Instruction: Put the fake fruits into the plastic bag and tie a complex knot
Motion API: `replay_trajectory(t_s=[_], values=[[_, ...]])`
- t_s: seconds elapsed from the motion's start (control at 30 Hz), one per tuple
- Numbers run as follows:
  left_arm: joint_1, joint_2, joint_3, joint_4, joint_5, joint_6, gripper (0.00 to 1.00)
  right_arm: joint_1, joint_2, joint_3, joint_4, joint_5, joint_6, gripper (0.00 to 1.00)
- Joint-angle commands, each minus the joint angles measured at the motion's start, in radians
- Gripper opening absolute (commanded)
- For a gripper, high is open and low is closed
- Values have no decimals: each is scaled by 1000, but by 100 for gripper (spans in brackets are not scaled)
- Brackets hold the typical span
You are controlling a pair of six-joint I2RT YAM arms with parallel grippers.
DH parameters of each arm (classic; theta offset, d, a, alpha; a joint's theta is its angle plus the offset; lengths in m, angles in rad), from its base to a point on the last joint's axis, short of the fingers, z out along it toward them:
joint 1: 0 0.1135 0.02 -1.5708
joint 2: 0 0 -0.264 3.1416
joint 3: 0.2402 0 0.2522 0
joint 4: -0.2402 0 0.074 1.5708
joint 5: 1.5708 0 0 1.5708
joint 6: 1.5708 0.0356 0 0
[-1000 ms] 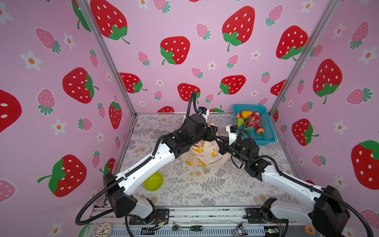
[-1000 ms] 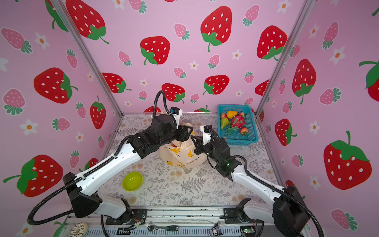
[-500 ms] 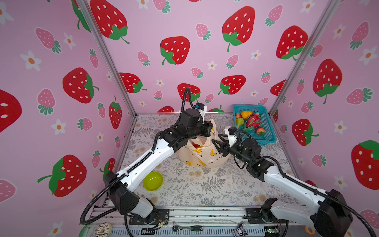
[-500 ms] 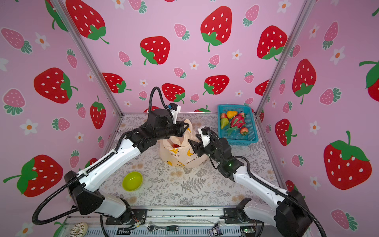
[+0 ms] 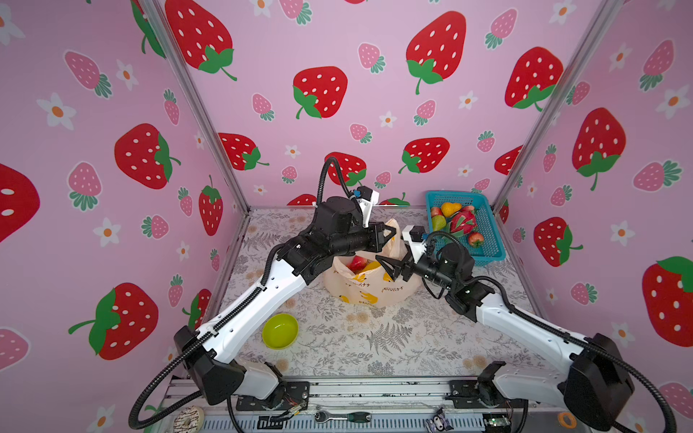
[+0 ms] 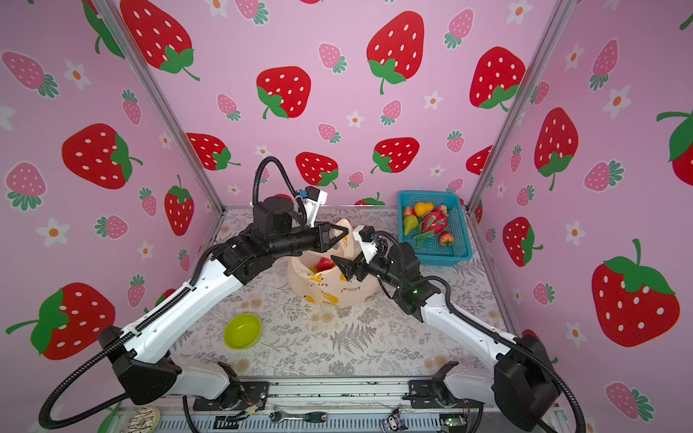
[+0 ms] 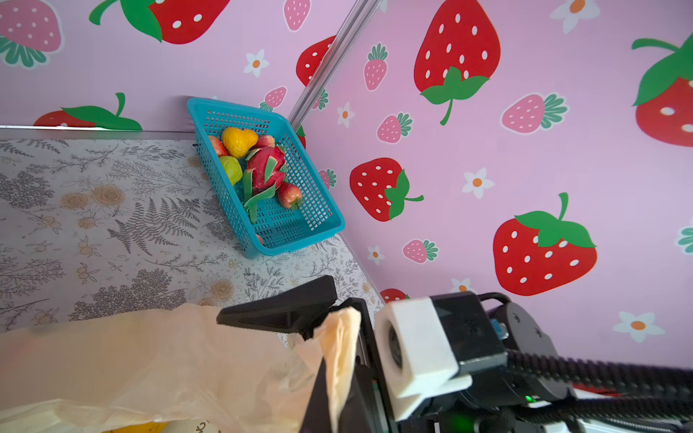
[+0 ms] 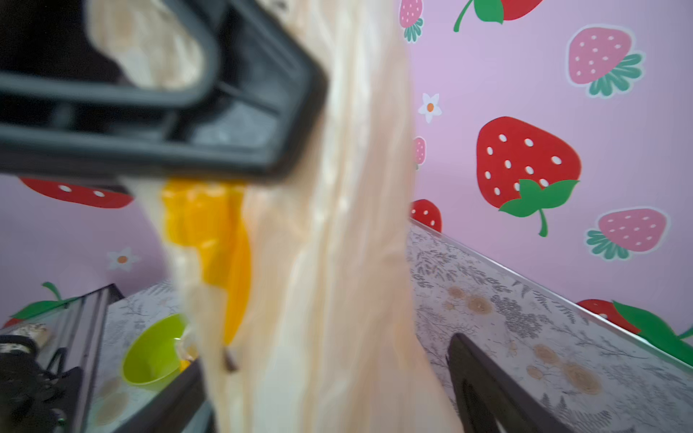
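I am clamping my left gripper (image 5: pixel 392 233) shut on a handle (image 5: pixel 394 224) of the bag (image 5: pixel 375 290), which is standing just beside the basket (image 5: pixel 455 195), so its mouth is gaping, while my right gripper (image 5: pixel 386 268) is hanging open and empty at that mouth, some fruits (image 5: pixel 358 262) lying inside the bag and more waiting in the basket.

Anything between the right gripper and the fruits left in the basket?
Yes: the plastic bag's raised top, pinched by the left gripper, runs between the open fingers of the right gripper. Past that, the table toward the basket looks bare and the fruits lie uncovered.
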Motion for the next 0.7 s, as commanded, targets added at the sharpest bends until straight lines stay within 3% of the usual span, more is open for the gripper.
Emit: replay_trajectory(t_s=[0.0, 0.17, 0.27, 0.37, 0.43, 0.5, 0.67], values=[[0, -17, -10, 54, 14, -53, 0, 39, 13, 8, 113, 258, 113, 74], [0, -28, -27, 82, 27, -101, 0, 62, 53, -38, 107, 532, 172, 55], [0, -35, -31, 86, 30, -111, 0, 63, 85, -69, 88, 583, 165, 48], [0, -43, -43, 86, 18, -108, 0, 62, 95, -104, 77, 591, 127, 47], [0, -40, -47, 82, 8, -97, 0, 62, 79, -122, 90, 564, 80, 47], [1, -30, -41, 69, 3, -82, 0, 61, 52, -124, 109, 461, -3, 51], [24, -19, -35, 49, 12, -71, 0, 32, -22, -89, 42, 124, -182, 86]])
